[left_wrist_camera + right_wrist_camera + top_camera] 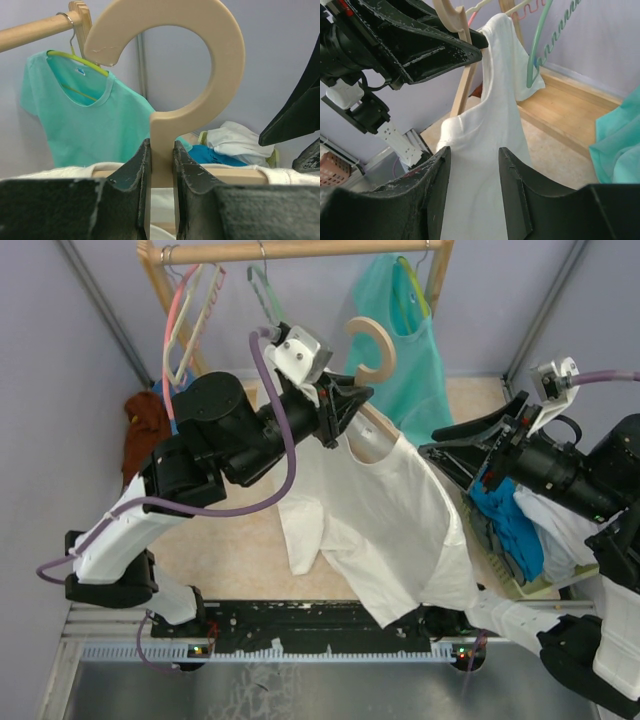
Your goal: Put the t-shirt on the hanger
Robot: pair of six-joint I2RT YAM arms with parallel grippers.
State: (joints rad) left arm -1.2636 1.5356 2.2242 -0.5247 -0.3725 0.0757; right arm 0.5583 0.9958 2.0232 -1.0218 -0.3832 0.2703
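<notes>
My left gripper (338,412) is shut on the neck of the beige hanger (372,345), just below its big round hook, and holds it upright above the table. In the left wrist view the fingers (135,175) press the hanger's stem (162,140) from both sides. The white t-shirt (390,520) hangs over the hanger, its hem down near the arm bases. My right gripper (435,448) is at the shirt's right shoulder. Its jaws (473,152) stand apart with t-shirt cloth (485,125) showing between them, under the bump of the hanger's end.
A wooden rail (300,250) at the back carries pink hangers (185,315), a thin green hanger (265,290) and a teal top (400,350). A rust-brown garment (145,425) lies at the left. Blue and white clothes (510,520) are piled at the right.
</notes>
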